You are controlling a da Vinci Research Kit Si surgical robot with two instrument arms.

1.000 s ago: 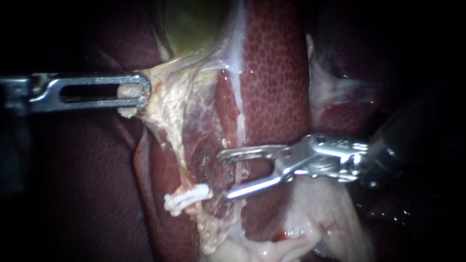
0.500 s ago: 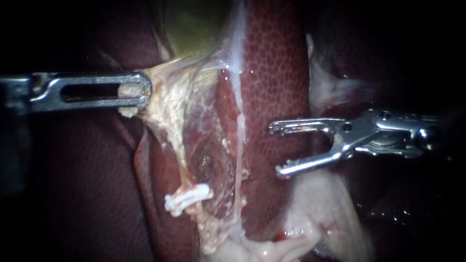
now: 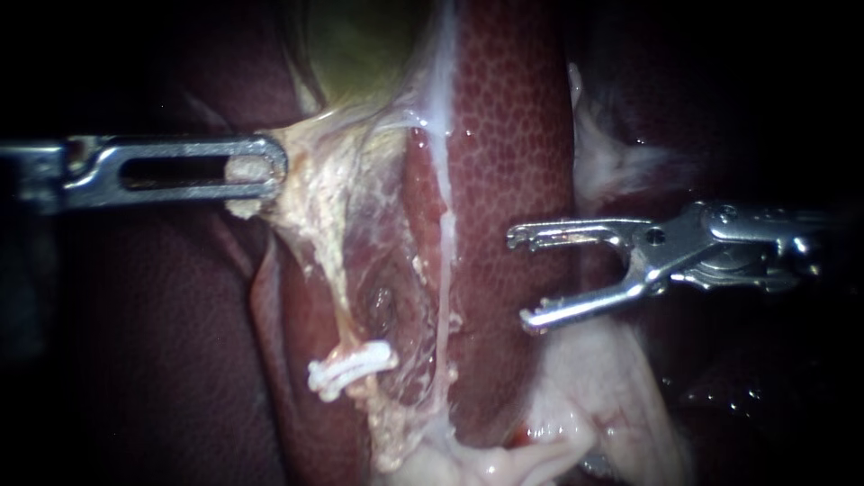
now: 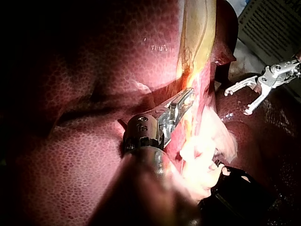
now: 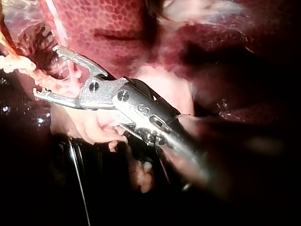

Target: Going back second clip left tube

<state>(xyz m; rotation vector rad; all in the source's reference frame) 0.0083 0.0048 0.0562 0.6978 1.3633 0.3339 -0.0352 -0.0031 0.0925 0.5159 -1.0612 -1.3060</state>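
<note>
The left tube (image 3: 331, 292) looks thin, soft, slick — best taken gently just above its clip (image 3: 351, 366). The left instrument (image 3: 256, 173) has its end effector clamped on pale tissue (image 3: 301, 193); the right instrument (image 3: 520, 279) gapes empty.

The endoscope looks from very near, straight onto the liver (image 3: 508, 135) and the pale tissue (image 3: 315, 198) beside it. Each wrist camera looks forward along its own shaft, also from near: one toward the left instrument (image 4: 185, 101), the other toward the right instrument (image 5: 48, 70). All three views share the liver. The left wrist view shows the right instrument too.
</note>
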